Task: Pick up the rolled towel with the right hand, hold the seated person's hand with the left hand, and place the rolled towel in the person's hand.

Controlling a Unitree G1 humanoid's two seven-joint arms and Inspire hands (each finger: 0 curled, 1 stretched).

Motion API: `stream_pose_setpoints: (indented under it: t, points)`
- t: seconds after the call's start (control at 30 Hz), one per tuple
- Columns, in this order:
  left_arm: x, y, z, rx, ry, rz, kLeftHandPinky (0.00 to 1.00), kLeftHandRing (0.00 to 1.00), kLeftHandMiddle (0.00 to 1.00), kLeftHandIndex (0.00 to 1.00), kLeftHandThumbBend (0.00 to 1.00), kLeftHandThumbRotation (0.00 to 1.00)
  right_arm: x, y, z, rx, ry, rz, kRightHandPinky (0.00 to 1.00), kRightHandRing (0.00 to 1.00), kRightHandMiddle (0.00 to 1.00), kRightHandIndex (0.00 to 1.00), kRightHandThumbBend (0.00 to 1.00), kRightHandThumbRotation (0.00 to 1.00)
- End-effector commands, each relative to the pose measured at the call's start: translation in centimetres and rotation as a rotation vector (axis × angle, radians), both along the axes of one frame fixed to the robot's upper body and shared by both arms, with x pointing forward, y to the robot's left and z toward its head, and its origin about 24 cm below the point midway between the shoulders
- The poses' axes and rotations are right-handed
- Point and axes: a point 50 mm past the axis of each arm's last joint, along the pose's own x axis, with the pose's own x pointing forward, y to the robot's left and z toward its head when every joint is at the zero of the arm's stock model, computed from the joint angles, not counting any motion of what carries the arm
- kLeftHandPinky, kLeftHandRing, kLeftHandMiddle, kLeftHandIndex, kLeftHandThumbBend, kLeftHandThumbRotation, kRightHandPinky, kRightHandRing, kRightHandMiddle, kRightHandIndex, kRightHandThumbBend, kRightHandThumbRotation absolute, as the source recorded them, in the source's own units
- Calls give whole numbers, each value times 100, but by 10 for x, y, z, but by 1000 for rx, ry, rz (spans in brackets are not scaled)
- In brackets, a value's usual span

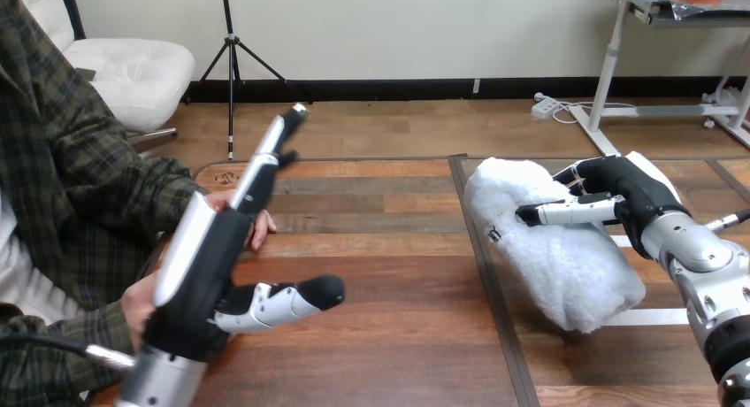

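- Gripping from the right of the head view, the right hand [623,196] had its fingers curled round the rolled towel [557,261], with the thumb laid across the fluffy upper end. That wrap-round hold suited a soft, bulky roll that would sag under a lighter pinch.
- The rolled towel sat at centre right of the frame, tilted. Its upper end was in the hand and its lower end drooped toward the tabletop [398,336]; whether that end touched the wood could not be told.
- At the left of the frame, the left hand [208,257] was open and held nothing. Its fingers were straight and pointed toward the upper frame, and its thumb was spread out toward the centre.
- The person's hand [259,226] lay on the tabletop just behind those straight fingers, partly hidden by them. Nothing curled round it, and contact could not be told.
- That open spread looked like readiness to take the person's hand.
- With the towel well apart at the right, the pick-up seemed in hand, while the holding and the placing were not yet done.
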Motion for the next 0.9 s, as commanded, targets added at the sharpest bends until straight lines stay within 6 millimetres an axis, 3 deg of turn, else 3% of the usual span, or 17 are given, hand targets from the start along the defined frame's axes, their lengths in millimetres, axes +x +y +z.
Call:
stream_pose_setpoints:
  t: [0.0, 0.87]
  points:
    - [0, 13, 21, 87, -94, 54, 95, 100, 100, 100, 100, 82, 14, 16, 23, 4, -103, 54, 31, 37, 44, 45, 80, 0]
    - [-4, 68, 36, 323, -35, 199, 98, 100, 100, 100, 100, 71, 17, 23, 24, 13, -90, 73, 33, 39, 45, 46, 80, 0]
